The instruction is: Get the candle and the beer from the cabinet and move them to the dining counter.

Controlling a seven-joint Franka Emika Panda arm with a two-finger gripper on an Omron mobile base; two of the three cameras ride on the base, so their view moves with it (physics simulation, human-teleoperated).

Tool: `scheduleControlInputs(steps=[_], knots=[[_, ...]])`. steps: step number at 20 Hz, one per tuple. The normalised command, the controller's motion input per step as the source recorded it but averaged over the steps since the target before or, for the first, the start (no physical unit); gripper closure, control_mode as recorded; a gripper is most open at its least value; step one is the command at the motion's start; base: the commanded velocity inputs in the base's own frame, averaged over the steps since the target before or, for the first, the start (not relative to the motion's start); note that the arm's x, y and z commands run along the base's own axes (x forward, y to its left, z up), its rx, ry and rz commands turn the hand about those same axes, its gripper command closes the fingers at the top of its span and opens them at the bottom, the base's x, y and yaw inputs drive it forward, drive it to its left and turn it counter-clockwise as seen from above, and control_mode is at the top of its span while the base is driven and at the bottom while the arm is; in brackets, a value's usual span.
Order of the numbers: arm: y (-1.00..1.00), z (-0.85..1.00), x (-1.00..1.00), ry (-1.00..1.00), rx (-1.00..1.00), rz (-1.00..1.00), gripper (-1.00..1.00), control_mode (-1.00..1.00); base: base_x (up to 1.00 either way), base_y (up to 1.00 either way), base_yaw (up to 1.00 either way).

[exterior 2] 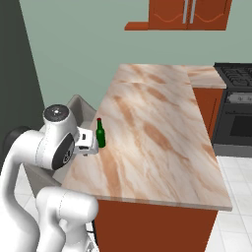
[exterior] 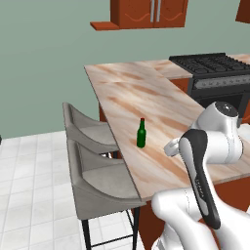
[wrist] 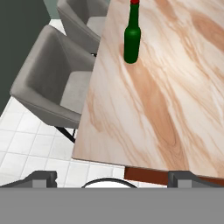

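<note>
A: Beer first: the slim dark-green glass bottle with the reddish cap [exterior: 141, 133] stands upright on the long beige-pink marble-veined worktop [exterior: 146, 97], near the edge lined with stools.

B: Is anything touching it?

A: No. In the right base view the bottle [exterior 2: 100, 133] stands free, with the white arm's hand just beside it on the stool side. In the hand view it [wrist: 132, 37] stands at the top, well apart from the claw [wrist: 111, 179], whose two dark finger tips [wrist: 41, 178] sit far apart at the bottom, spread wide and holding nothing.

B: What sits under the claw?

A: The near end of the worktop, its reddish-brown base showing just below the slab's edge, and white floor tiles [wrist: 26, 144] beside it.

B: And the stools?

A: Two grey bar stools with curved backs [exterior: 97, 183] are drawn up against the worktop's long side, one behind the other.

B: The cabinet?

A: The reddish-brown wooden wall cabinet with arched-panel doors and grey bar handles [exterior: 151, 12] hangs on the green wall beyond the far end, doors shut. A black gas stove [exterior: 215, 68] stands at the far right.

B: The candle?

A: I cannot tell where it is.
</note>
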Motion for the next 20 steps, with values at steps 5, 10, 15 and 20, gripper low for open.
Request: scheduleControlInputs(steps=[5, 10, 15, 20], knots=[[0.00, 0.00, 0.00, 0.00, 0.00, 0.00, -1.00, 1.00, -0.45, 0.00, -0.06], [0.00, 0.00, 0.00, 0.00, 0.00, 0.00, -1.00, 1.00, -0.75, -0.01, -0.01], [0.00, 0.00, 0.00, 0.00, 0.00, 0.00, -1.00, 1.00, -0.22, -0.28, -0.32], [0.00, 0.00, 0.00, 0.00, 0.00, 0.00, -1.00, 1.00, 0.00, -0.27, -0.76]])
